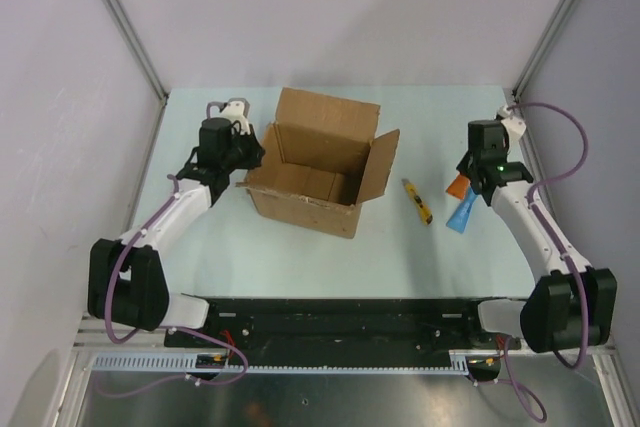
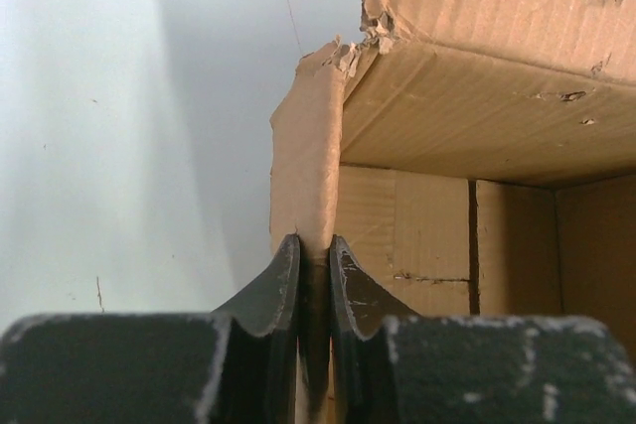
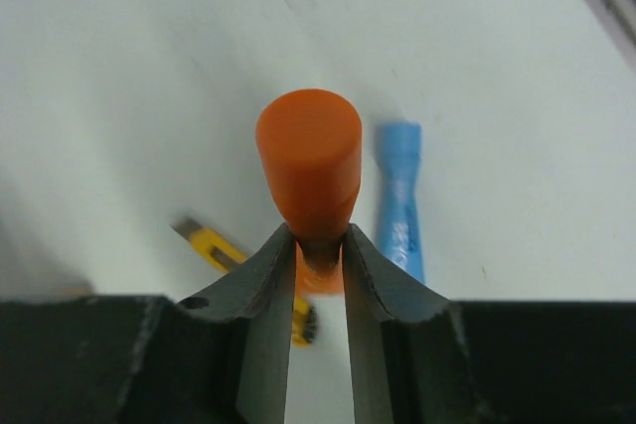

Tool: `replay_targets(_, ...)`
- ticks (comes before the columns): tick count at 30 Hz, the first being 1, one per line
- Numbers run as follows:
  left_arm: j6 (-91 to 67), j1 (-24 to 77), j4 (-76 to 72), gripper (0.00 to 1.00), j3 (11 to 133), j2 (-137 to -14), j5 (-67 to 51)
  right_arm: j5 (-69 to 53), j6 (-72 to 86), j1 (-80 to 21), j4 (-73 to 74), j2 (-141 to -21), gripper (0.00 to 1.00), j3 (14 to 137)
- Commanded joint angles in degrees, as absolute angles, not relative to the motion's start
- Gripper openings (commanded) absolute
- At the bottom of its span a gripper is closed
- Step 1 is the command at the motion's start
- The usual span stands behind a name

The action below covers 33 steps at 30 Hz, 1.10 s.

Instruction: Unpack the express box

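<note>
A: So, left gripper (image 2: 314, 245)?
B: Clamped on a flap edge at the left side of the brown corrugated cardboard express box (image 1: 315, 162). Box sits open mid pale table (image 1: 300, 257), 12 o'clock from the bases.
A: And right gripper (image 3: 318, 237)?
B: Pinching an orange cylindrical piece (image 3: 309, 151). Blue flat tube (image 3: 400, 196) at its 6 o'clock, yellow utility knife (image 3: 212, 243) at 8.

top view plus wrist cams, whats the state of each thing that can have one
express box: upright on the table, top flaps open
left gripper: shut on a cardboard edge at the box's left side
right gripper: shut on the orange item
orange item: held in the right gripper
blue item: lying loose on the table, not gripped
yellow utility knife: lying flat, untouched; blade too small to tell
</note>
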<state>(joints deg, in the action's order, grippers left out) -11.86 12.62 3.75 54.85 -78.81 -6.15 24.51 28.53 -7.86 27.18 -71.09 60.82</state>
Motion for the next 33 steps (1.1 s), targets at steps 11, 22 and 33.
replay_targets(11, -14.94, 11.69, 3.34, 0.00, 54.49, -76.11, -7.82, 14.68, 33.66, -3.16, 20.39, -85.34, 0.33, 52.91)
replay_targets(22, -15.29, 11.25, 3.43, 0.24, 55.11, -76.46, -8.88, 14.06, 31.47, -2.99, 18.81, -84.12, 0.43, 53.61)
replay_targets(33, -17.05, 11.16, 3.43, 0.97, 59.06, -72.87, -10.63, 11.69, 28.13, -2.99, 20.56, -74.18, 0.63, 59.32)
